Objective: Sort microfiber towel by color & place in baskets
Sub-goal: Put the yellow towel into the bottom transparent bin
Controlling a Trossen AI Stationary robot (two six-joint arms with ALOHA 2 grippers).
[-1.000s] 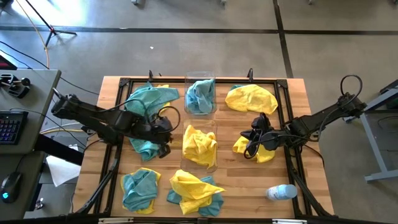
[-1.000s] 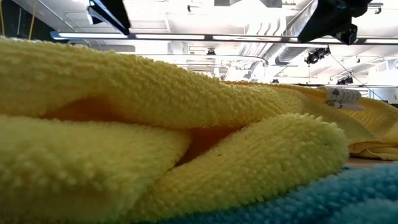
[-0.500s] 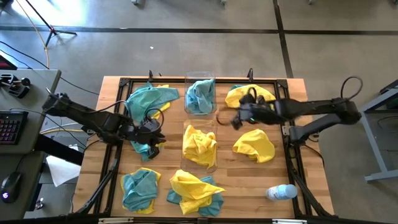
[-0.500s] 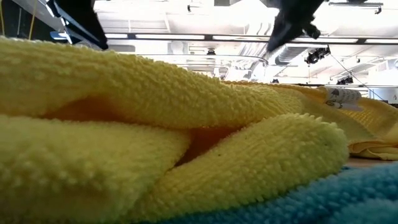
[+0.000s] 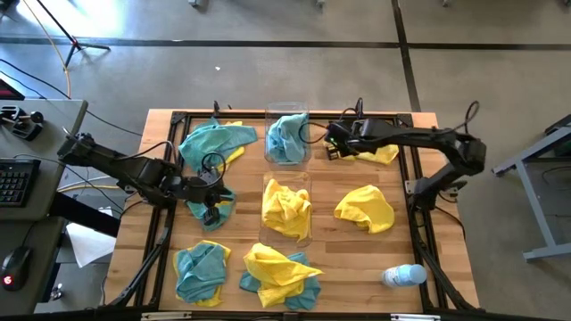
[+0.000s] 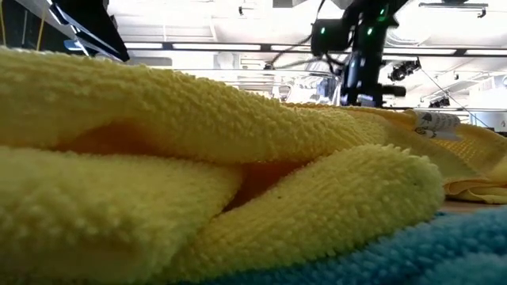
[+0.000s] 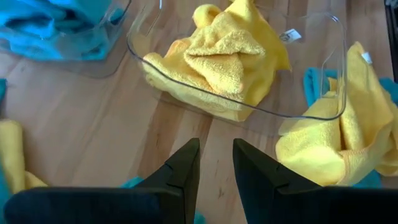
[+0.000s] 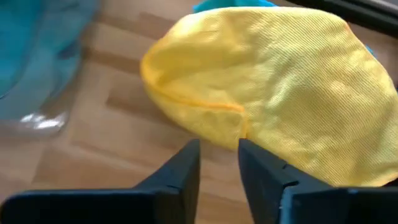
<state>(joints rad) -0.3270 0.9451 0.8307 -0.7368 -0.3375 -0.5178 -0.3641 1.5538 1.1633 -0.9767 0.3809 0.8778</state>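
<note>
I have the right gripper (image 5: pixel 332 148) over the far yellow towel (image 5: pixel 382 152), beside the far basket (image 5: pixel 287 135) holding teal cloth; its fingers (image 8: pixel 184 169) are slightly spread, holding nothing. The left gripper (image 5: pixel 208 214), narrowly parted and empty, hangs above a teal towel (image 5: pixel 221 203), left of the near basket (image 5: pixel 286 209) of yellow.

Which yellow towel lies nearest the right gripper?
The far-right yellow towel, beside the teal basket; the right gripper hovers at its edge.
</note>
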